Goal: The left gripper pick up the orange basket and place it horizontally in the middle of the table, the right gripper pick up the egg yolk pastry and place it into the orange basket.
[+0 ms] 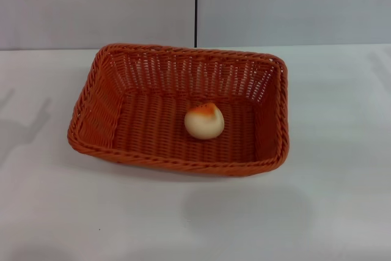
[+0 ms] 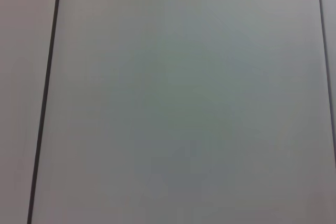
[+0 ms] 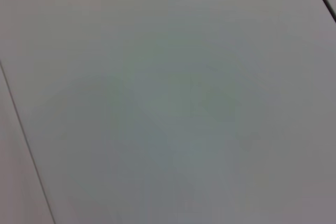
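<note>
Head cam: the orange basket [image 1: 122, 123] is sitting flat on the table [image 1: 330, 200], long side running left-right, roughly mid-table and a bit toward the far edge, open side up. The egg yolk pastry [image 1: 204, 120] is lying inside the basket on its floor, slightly right of the basket's centre, browned top tipped toward the back wall, not touching any side wall. Neither of my arms is showing in the head view, so both grippers are out of frame there. My left wrist cam is looking only at a plain grey panel [image 2: 184, 103] with dark seams near the frame edges; no fingers showing, so I'm not seeing the left gripper and can't tell how open it is, but it's not gripping anything. Right wrist cam is giving the same: grey panel surface [image 3: 173, 103] with thin dark seams, no prongs in frame, right gripper opening unknown.
</note>
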